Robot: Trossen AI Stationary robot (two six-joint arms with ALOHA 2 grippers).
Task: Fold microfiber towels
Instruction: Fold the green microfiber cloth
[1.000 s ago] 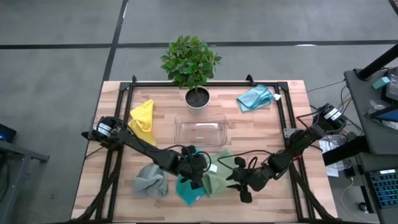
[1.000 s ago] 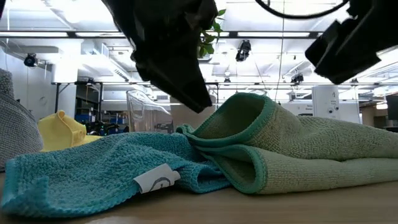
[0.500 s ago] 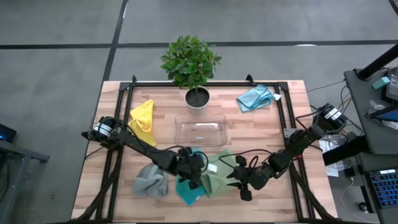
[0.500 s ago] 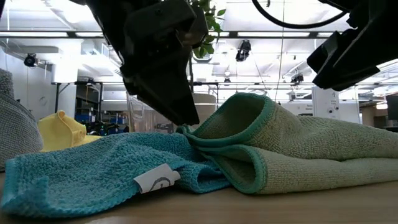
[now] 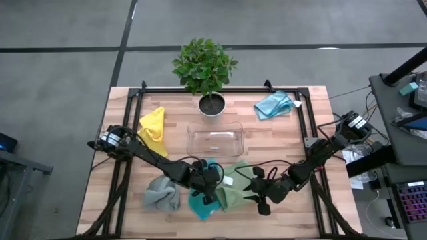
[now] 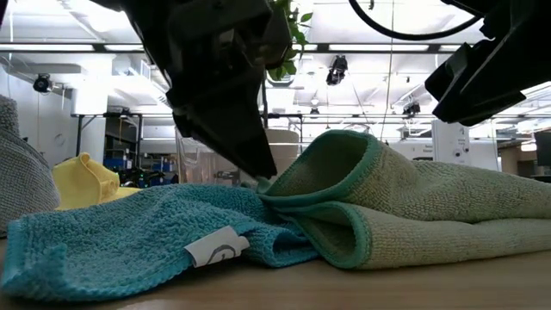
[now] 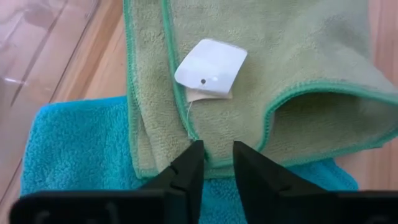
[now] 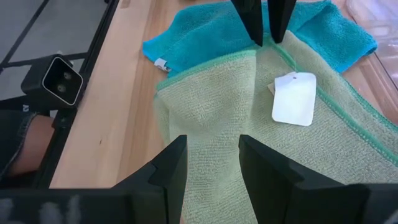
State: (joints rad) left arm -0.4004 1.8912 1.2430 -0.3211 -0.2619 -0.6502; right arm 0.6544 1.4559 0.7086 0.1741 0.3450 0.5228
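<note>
The left end effector sits at the sage green towel's left edge, fingers narrowed onto its hem where it overlaps the teal towel. The right end effector hovers over the green towel's right part, fingers part-open and empty. Both towels lie on the near tabletop.

Left arm reaches from the table's left edge toward the front centre; left gripper points down, fingers narrowly parted; right arm extends from the right edge; right gripper hovers low, fingers apart.
</note>
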